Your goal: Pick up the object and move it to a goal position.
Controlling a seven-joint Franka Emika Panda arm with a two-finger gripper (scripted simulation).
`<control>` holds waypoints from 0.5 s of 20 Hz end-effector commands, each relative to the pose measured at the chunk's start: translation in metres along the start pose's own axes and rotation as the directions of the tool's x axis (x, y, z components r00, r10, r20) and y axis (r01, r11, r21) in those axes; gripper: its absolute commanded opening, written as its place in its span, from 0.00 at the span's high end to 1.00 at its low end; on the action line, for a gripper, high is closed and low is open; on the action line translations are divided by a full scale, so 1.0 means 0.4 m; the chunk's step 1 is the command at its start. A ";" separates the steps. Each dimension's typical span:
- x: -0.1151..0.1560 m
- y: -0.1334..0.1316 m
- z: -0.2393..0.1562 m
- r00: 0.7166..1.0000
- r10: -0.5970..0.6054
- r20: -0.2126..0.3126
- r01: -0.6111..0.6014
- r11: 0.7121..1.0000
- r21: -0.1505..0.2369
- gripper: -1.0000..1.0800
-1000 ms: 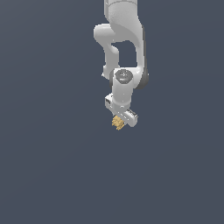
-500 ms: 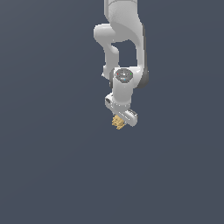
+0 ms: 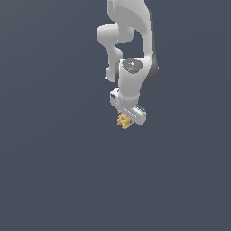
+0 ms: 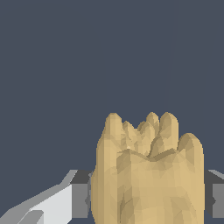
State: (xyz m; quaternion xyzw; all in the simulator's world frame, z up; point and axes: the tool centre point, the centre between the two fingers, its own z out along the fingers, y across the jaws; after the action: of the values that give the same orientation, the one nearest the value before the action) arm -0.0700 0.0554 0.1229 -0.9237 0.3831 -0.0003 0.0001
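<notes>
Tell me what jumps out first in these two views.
In the exterior view, the white arm hangs from the top against a plain dark grey backdrop, its hand shut on the small tan lumpy object. In the wrist view that object fills the frame between grey fingers.

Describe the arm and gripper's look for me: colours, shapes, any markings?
The arm is glossy white with rounded, bulbous links and dark grey bands at the joints. A grey disc with a small red mark caps the wrist. The gripper is a blocky white bar; its fingers look grey.
</notes>
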 end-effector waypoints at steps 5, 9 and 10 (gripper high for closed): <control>-0.016 -0.025 -0.149 1.000 0.001 -0.001 -0.001 1.000 0.000 1.00; -0.027 -0.043 -0.255 1.000 0.001 -0.002 -0.001 1.000 -0.001 1.00; -0.030 -0.048 -0.281 1.000 0.001 -0.002 -0.001 1.000 -0.001 1.00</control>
State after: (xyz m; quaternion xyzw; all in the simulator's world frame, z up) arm -0.0654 0.0743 0.2190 -0.9235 0.3835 -0.0011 -0.0003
